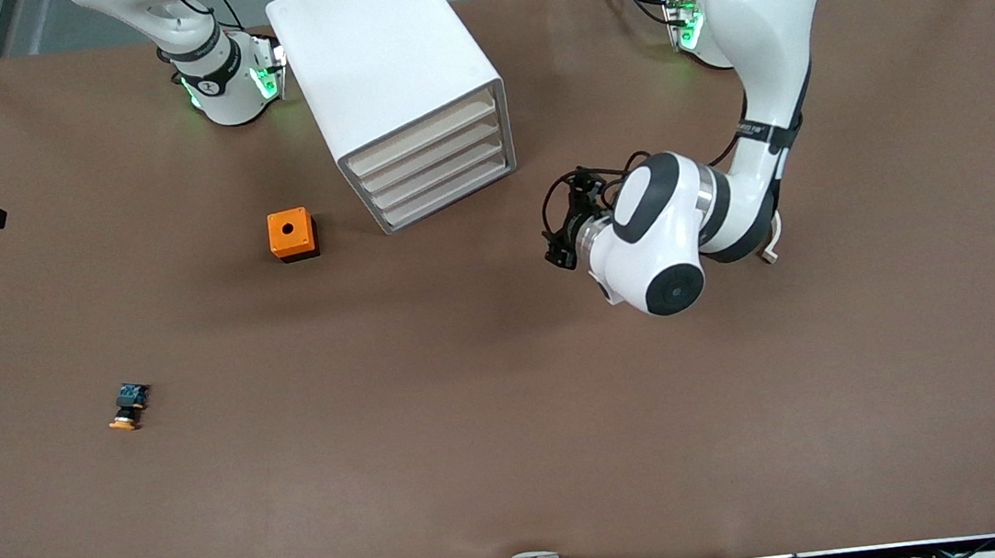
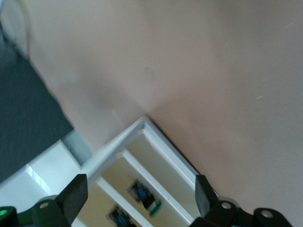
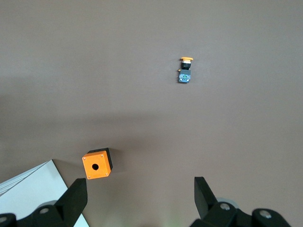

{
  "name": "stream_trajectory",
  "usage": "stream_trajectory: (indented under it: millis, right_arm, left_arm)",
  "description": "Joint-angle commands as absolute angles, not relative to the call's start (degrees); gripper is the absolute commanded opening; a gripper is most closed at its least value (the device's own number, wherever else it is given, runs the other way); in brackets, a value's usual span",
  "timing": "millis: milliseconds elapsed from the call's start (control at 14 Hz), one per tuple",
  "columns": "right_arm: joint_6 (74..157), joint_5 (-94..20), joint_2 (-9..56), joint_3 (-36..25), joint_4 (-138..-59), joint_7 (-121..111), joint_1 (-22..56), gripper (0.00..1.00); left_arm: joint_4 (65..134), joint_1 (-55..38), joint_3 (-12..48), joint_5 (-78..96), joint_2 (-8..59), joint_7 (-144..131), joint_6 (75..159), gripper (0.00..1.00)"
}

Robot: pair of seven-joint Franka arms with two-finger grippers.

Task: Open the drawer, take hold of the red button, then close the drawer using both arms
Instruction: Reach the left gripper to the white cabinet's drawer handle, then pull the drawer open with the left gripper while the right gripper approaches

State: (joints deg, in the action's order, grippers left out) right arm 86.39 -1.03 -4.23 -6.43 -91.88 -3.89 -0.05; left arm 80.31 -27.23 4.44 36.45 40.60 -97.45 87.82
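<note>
Yellow-capped button (image 1: 128,406): it is left lying on its side on the desk (image 1: 517,462), nearest the front camera, toward the right arm's end; it is not the one asked for.

Orange cube (image 1: 293,234): it is set on the desk with its hole facing up, farther from the camera, just beside the cabinet and apart from it.

Left end effector (image 1: 559,226): it is held with fingers (image 2: 75,193) spread wide, low over the desk and level with the drawer fronts, presumably lined up for a pull.

Cabinet (image 1: 389,78): it is turned so the fronts face the left arm's reach.

Drawer (image 1: 422,132): the uppermost front is seen flush with the three below, so opening is judged not yet done.

Red-capped button: it cannot be picked out; blue-backed parts (image 2: 142,194) are glimpsed inside the trays.

Right end effector (image 3: 139,196): it is held spread, empty, high over the cube, waiting.
</note>
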Motion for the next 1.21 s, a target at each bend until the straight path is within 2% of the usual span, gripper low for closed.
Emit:
stream_trajectory:
  millis: [0,143,286,357,643,786,1143]
  right_arm:
    - [84.3,-0.3,-5.2,-6.1,-91.7,-3.0,-0.1,1.0]
    - [81.7,-0.6,-4.2,-6.2,-90.2,-2.9,-0.7,1.0]
    - [82.3,-0.8,-3.5,-6.4,-89.9,-3.3,-0.8,1.0]
    - [82.8,-0.3,-3.3,-6.4,-89.9,-3.1,-0.8,1.0]
    - [83.5,0.3,1.7,-6.4,-87.7,-3.6,-0.7,1.0]
    - [83.8,-0.1,5.5,-6.3,-86.8,-4.3,-0.7,1.0]
    - [84.9,4.5,6.4,-6.0,-86.1,-5.5,3.2,1.0]
  left_arm:
    - [76.1,-27.3,5.4,41.7,44.9,-106.1,86.0,1.0]
    - [75.8,-27.2,5.7,46.4,46.9,-111.1,86.0,1.0]
    - [75.8,-27.3,5.8,50.1,48.6,-114.3,86.0,0.99]
    - [75.8,-27.2,7.1,50.9,49.6,-116.9,85.9,0.96]
    - [75.9,-27.0,10.5,52.4,51.1,-120.1,84.2,0.66]
    - [76.4,-27.3,10.6,53.6,51.5,-121.1,81.6,0.58]
    - [77.0,-27.7,12.1,53.9,52.8,-122.6,79.8,0.53]
